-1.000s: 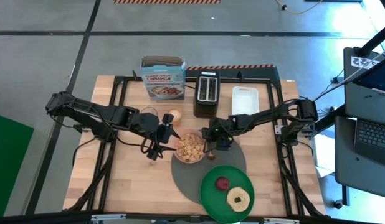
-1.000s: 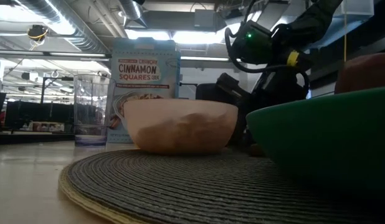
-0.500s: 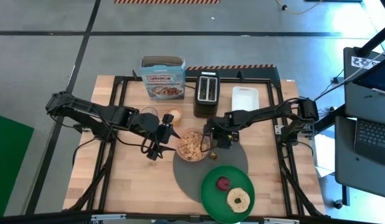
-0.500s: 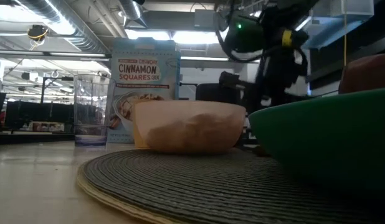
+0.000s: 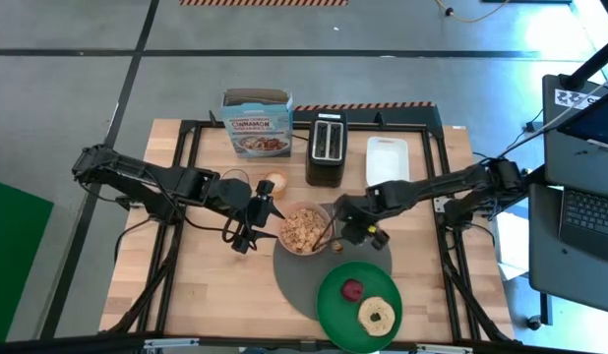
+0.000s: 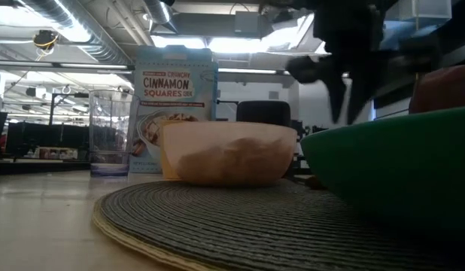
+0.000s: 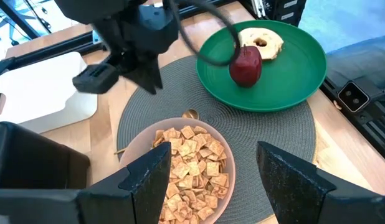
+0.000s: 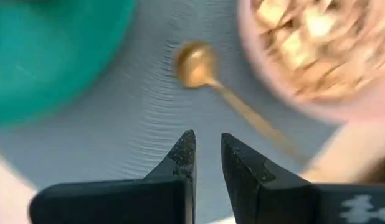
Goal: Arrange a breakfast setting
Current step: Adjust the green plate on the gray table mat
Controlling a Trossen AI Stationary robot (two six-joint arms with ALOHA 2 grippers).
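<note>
The round grey placemat (image 5: pixel 329 265) lies at the table's near middle. On it stand the pinkish bowl (image 5: pixel 304 228), full of cereal squares, and the green plate (image 5: pixel 358 293) with the red apple (image 5: pixel 352 289) and the tan bagel (image 5: pixel 377 315). The small golden spoon (image 8: pixel 195 62) lies flat on the mat right of the bowl; it also shows in the left wrist view (image 7: pixel 190 114). My right gripper (image 8: pixel 206 143) hovers over the spoon, open by a narrow gap and empty. My left gripper (image 5: pixel 257 211) is part open just left of the bowl.
A cereal box (image 5: pixel 257 123), the black toaster (image 5: pixel 326 147) and the white tray (image 5: pixel 387 157) stand along the far edge. A clear glass (image 5: pixel 235 182) and a small round yellowish thing (image 5: pixel 274 184) stand behind my left gripper. Bare wood shows at the near left.
The placemat, with the bowl on it, has slid a little toward the table's right edge and then stopped. My right gripper has risen from beside the bowl and moved toward the right edge. My left arm has kept still.
</note>
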